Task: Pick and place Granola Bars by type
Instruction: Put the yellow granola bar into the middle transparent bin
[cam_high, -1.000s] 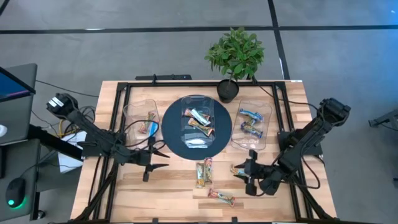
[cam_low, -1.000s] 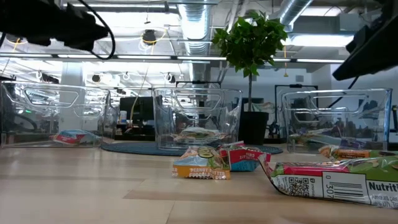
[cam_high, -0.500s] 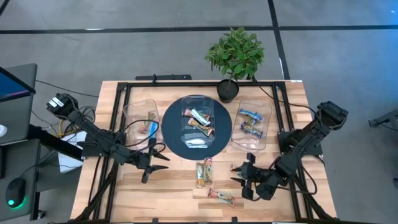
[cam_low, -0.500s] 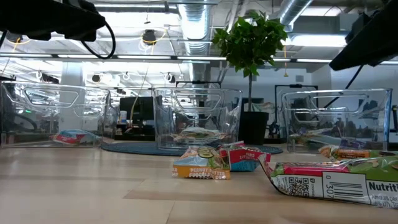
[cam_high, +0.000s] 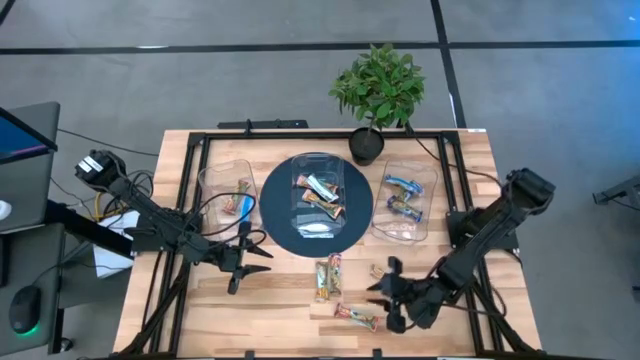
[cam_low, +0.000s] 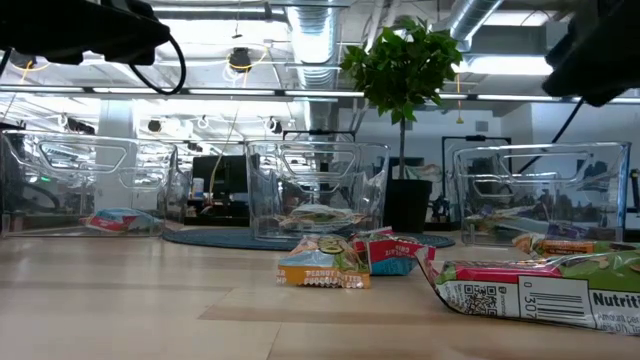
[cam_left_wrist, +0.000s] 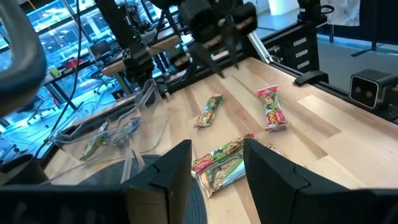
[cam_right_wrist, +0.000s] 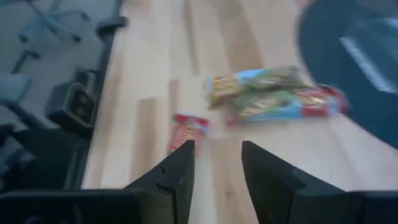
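Loose granola bars lie flat on the wooden table: a pair side by side (cam_high: 328, 278), one near the near edge (cam_high: 355, 316), and one (cam_high: 378, 272) below the right tub. My right gripper (cam_high: 385, 303) hovers open between those last two. In the right wrist view its fingers (cam_right_wrist: 217, 168) point at the red bar (cam_right_wrist: 186, 132), with the pair (cam_right_wrist: 267, 93) beyond. My left gripper (cam_high: 250, 258) waits open, left of the pair, near the left tub (cam_high: 228, 192). In the left wrist view the pair (cam_left_wrist: 224, 163) lies just ahead of it.
Three clear tubs stand in a row: the left one with a bar (cam_high: 238, 205), the centre one (cam_high: 318, 195) on a dark round mat (cam_high: 275, 215), the right one (cam_high: 405, 200) with blue bars. A potted plant (cam_high: 378, 90) is at the far edge. A black frame (cam_high: 190, 200) borders the table.
My right gripper has moved toward the near edge and a little left, away from the bar below the right tub and closer to the bar by the near edge. None of the bars has moved.
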